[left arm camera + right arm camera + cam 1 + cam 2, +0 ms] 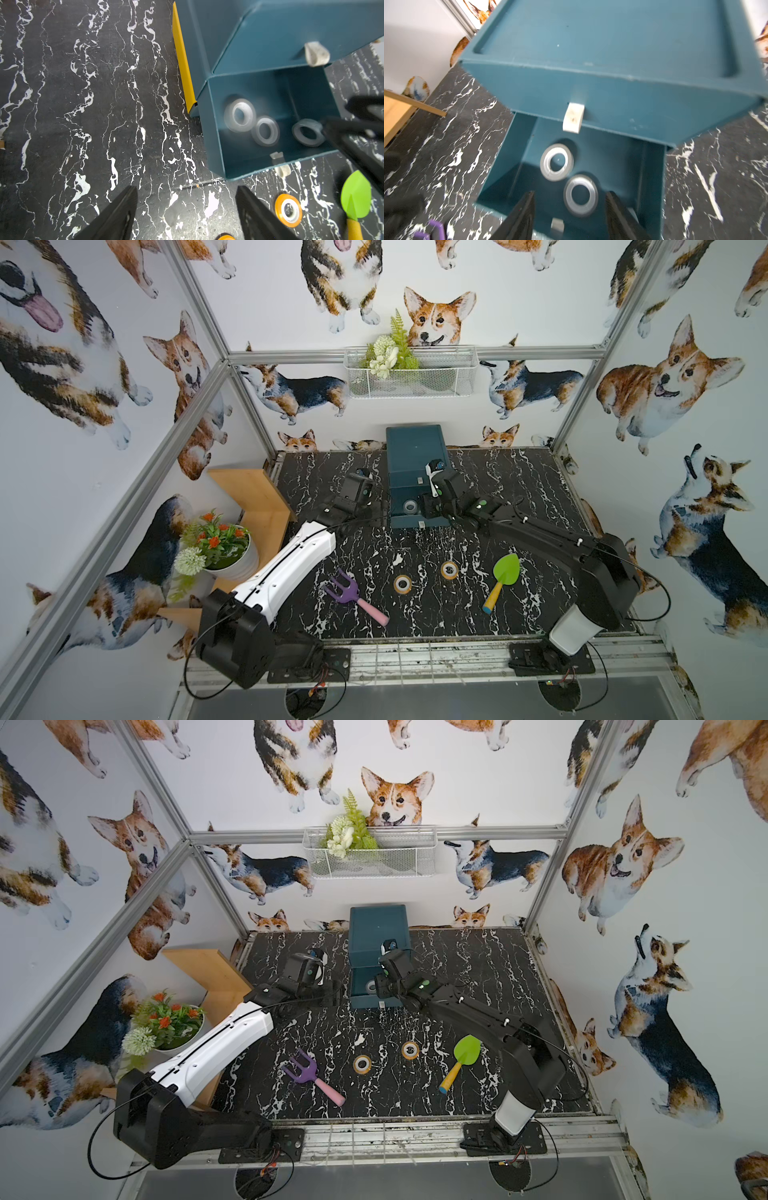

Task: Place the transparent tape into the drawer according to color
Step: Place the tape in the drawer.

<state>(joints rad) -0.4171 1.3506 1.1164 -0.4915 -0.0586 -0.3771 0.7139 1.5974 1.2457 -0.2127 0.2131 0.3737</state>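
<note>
Teal drawer [403, 523], frame centre in both top views, stands pulled out of its cabinet [415, 448]. You get one clear roll [410, 507] there; the right arm [540, 535] covers the rest. Left wrist view gives you three clear rolls [266, 131] inside, two smeared by blur; right wrist view gives two.
Right gripper [570, 195] over the drawer: jaws apart, empty. Whether a finger [342, 126] touches the third roll [308, 135], cannot tell.
Left gripper [186, 188]: jaws apart, empty, over bare table [83, 124] beside the drawer.
Orange roll [402, 584] and second orange roll [449, 570] lie on the table, lower centre, between rake [347, 593] and trowel [506, 572]. Trowel cut off in left wrist view.
</note>
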